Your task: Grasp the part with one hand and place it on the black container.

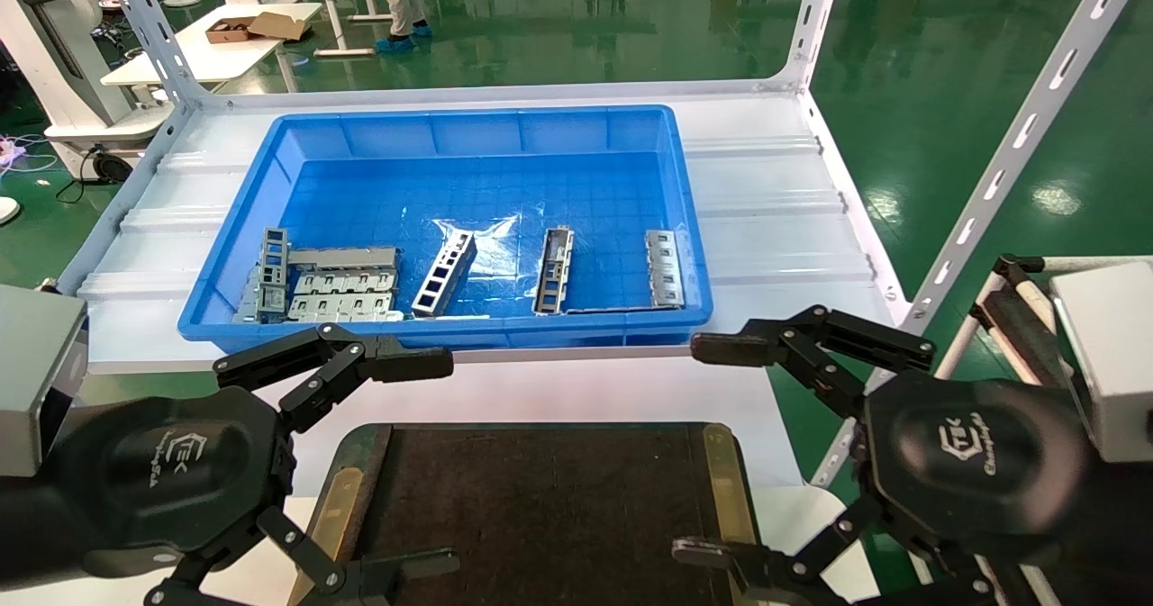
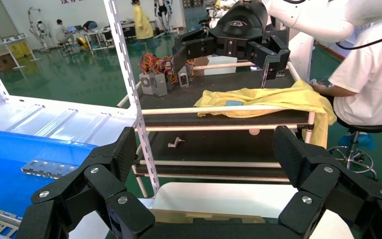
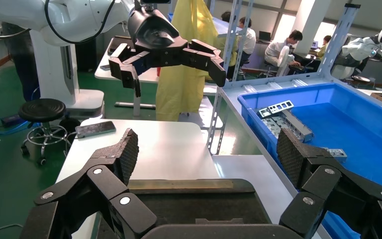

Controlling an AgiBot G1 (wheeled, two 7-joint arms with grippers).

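**Both grippers open, rail in the bin**

Meanwhile the left gripper and the right gripper hung with fingers spread wide, holding nothing, over the two short ends of the black tray (its brass strips showed beneath them). Beyond the tray, the narrow grey rail lay flat on the floor of the blue bin, among other metal strips.

A robotics workshop: glossy green floor, slotted steel racking, other white robots.
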